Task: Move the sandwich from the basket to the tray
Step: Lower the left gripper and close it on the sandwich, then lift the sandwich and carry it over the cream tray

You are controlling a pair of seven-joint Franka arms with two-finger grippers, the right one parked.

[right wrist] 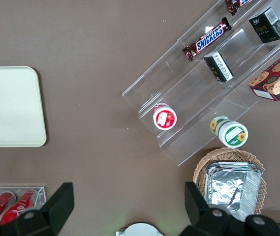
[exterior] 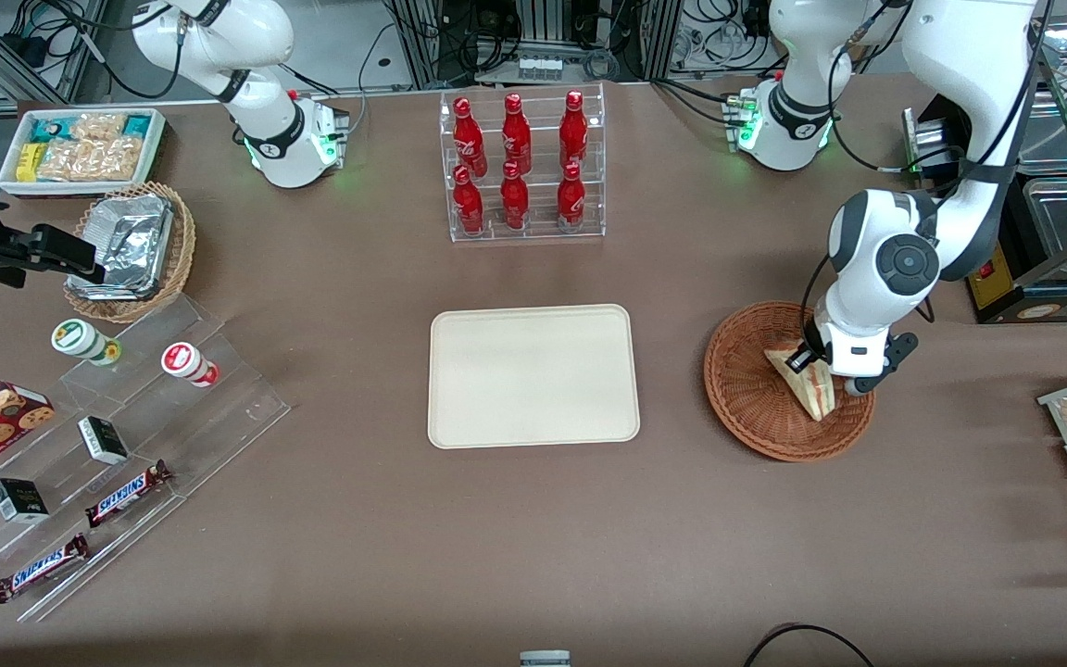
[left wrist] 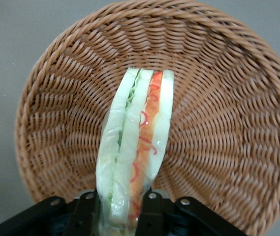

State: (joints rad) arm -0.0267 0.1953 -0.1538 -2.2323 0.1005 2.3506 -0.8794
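Observation:
The sandwich [exterior: 804, 382], a pale wedge in clear wrap with red and green filling, is in the reddish-brown wicker basket [exterior: 746, 389] at the working arm's end of the table. My left gripper [exterior: 821, 369] is down in the basket and shut on the sandwich. In the left wrist view the sandwich [left wrist: 135, 142] stands on edge between my black fingers [left wrist: 152, 211], over the basket's woven floor [left wrist: 218, 123]. The cream tray [exterior: 533, 375] lies bare at the table's middle, beside the basket; its corner shows in the right wrist view [right wrist: 12, 105].
A clear rack of red bottles [exterior: 522, 167] stands farther from the front camera than the tray. Toward the parked arm's end are a clear stepped stand with snack bars and cups [exterior: 107, 445], a lighter wicker basket of foil containers [exterior: 131, 250] and a white snack bin [exterior: 80, 148].

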